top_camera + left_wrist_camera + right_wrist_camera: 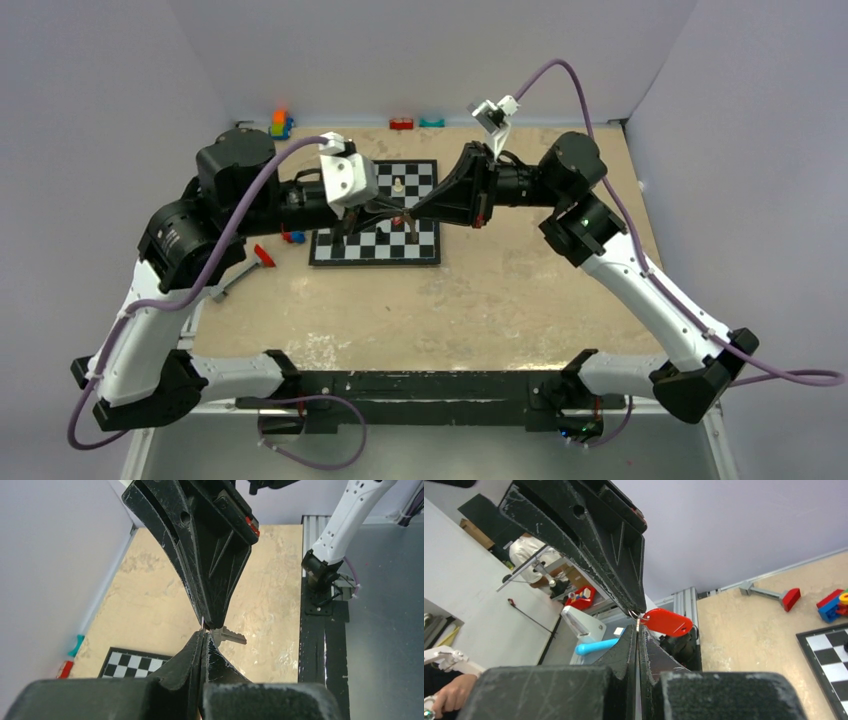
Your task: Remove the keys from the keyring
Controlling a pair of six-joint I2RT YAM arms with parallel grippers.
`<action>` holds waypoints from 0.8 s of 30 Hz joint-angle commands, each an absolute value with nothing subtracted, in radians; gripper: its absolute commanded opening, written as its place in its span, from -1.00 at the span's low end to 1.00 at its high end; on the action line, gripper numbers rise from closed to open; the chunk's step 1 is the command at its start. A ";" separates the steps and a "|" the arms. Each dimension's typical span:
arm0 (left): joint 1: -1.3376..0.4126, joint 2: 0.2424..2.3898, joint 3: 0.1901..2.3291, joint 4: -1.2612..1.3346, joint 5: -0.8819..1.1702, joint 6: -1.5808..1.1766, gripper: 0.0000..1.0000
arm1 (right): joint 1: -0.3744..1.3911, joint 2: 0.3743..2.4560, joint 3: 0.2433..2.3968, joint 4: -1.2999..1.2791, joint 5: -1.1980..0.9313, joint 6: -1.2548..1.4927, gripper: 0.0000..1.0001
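Both grippers meet tip to tip above the chessboard. My left gripper is shut on the thin wire keyring, from which a red tag hangs. My right gripper is shut on a thin silver piece that looks like the key, seen edge-on. In the left wrist view the silver key's blade sticks out to the right just beside the two touching tips. How the key sits on the ring is hidden by the fingers.
Chess pieces stand on the board under the grippers. A red-tipped tool and a blue block lie left of the board. Coloured blocks sit along the back edge.
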State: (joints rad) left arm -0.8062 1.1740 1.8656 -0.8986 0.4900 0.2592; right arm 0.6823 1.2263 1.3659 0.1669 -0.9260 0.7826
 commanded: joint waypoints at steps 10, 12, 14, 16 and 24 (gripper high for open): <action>-0.872 1.446 2.011 -1.181 0.330 0.308 -1.00 | 0.701 1.234 1.485 -0.071 -0.834 0.596 -1.00; -0.875 1.462 2.023 -1.199 0.309 0.307 -1.00 | 0.702 1.231 1.489 -0.085 -0.827 0.584 -1.00; -0.877 1.468 2.022 -1.207 0.290 0.310 -1.00 | 0.702 1.227 1.487 -0.094 -0.822 0.575 -1.00; -0.877 1.471 2.021 -1.215 0.282 0.310 -1.00 | 0.701 1.223 1.484 -0.098 -0.819 0.570 -1.00; -0.881 1.479 2.031 -1.214 0.270 0.294 -0.52 | 0.702 1.214 1.477 -0.109 -0.815 0.558 -1.00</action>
